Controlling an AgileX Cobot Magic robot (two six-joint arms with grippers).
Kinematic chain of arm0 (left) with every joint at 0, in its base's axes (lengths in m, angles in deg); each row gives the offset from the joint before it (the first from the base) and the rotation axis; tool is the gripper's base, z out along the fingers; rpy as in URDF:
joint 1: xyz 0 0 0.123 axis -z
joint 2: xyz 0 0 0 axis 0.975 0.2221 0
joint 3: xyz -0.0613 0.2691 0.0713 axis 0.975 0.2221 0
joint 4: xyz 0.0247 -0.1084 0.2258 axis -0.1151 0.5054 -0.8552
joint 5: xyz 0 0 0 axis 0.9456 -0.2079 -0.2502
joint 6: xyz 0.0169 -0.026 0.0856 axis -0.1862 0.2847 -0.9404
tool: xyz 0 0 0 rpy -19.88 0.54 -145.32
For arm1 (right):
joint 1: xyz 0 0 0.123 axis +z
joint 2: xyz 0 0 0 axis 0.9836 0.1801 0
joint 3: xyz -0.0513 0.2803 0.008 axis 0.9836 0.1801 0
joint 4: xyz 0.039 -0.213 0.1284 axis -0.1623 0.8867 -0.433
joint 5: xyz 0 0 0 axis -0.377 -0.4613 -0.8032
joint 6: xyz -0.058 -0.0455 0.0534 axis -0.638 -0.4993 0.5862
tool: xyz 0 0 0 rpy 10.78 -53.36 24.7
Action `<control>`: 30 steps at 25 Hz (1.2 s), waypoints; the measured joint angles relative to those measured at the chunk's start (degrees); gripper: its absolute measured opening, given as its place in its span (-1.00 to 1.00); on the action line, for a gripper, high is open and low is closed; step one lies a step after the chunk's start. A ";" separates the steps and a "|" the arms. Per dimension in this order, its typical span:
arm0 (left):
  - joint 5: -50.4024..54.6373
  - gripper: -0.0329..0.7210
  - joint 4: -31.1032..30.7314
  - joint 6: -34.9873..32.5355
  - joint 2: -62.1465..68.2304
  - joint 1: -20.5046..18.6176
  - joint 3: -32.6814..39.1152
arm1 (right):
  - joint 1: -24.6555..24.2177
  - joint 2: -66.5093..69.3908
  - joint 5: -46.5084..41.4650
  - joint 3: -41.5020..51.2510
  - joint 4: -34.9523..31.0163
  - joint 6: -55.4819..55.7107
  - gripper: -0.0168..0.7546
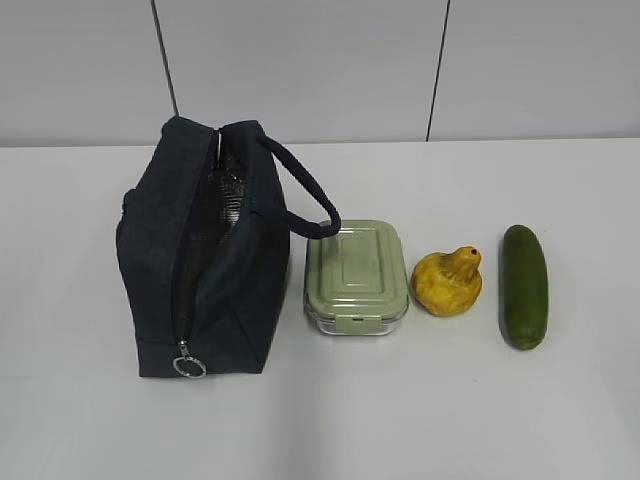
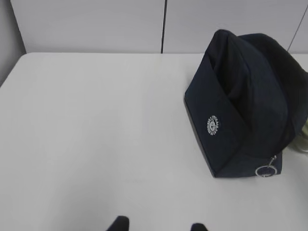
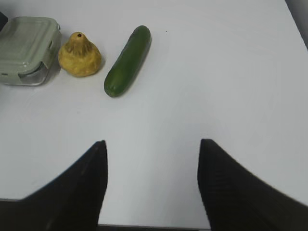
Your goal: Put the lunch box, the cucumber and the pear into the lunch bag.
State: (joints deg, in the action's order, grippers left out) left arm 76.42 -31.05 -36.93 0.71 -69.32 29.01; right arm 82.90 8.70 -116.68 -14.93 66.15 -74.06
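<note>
The white table (image 1: pixel 480 420) carries four things set in a row, with a pale grey panelled wall (image 1: pixel 300 60) behind it.

The lunch bag (image 1: pixel 205 265), a boxy dark navy fabric bag, stands at the left end. Its top zipper is open along most of its length, showing a strip of silvery foil lining inside; what lies deeper in the bag cannot be seen. A metal ring pull (image 1: pixel 189 367) hangs at the near end, and the padded loop handle (image 1: pixel 305 195) arches over toward the lunch box.

The lunch box (image 1: pixel 356 277), a rounded-rectangular box with a pale sage-green ridged lid and clear base, sits just beside the bag on its right, lid shut with a clip on the near side. The handle's tip overlaps its far left corner.

The cucumber (image 1: pixel 524 286), a smooth, thick dark green cylinder, lies at the right end, its length running front to back, apart from the others.

The pear (image 1: pixel 449 281), a lumpy wrinkled yellow fruit with a short neck and dark tip, rests between box and cucumber, close to the box.

The right gripper (image 3: pixel 153 159) hovers above bare table near the cucumber, its dark fingers spread wide with nothing between them. The left gripper (image 2: pixel 159 226) shows only two dark fingertips, set apart and empty, over bare table to the left of the bag.
</note>
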 joint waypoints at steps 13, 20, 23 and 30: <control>-12.43 -0.18 15.33 -8.68 37.73 0.24 -13.34 | 0.00 36.25 19.94 -2.92 -4.35 3.67 0.24; -12.62 -0.15 26.80 -20.20 53.36 0.24 -20.95 | 0.00 50.24 20.85 -12.03 -4.35 3.67 0.24; -11.60 -0.15 33.58 -27.00 58.62 0.24 -22.87 | 0.00 57.54 18.59 -17.41 -4.55 3.67 0.24; -11.87 -0.15 39.09 -33.29 66.55 0.43 -23.22 | -0.10 68.13 17.13 -23.81 -5.57 2.90 0.24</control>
State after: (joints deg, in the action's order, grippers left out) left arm 64.55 8.03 -70.22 67.25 -68.89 5.79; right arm 82.80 76.83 -99.55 -38.75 60.58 -71.17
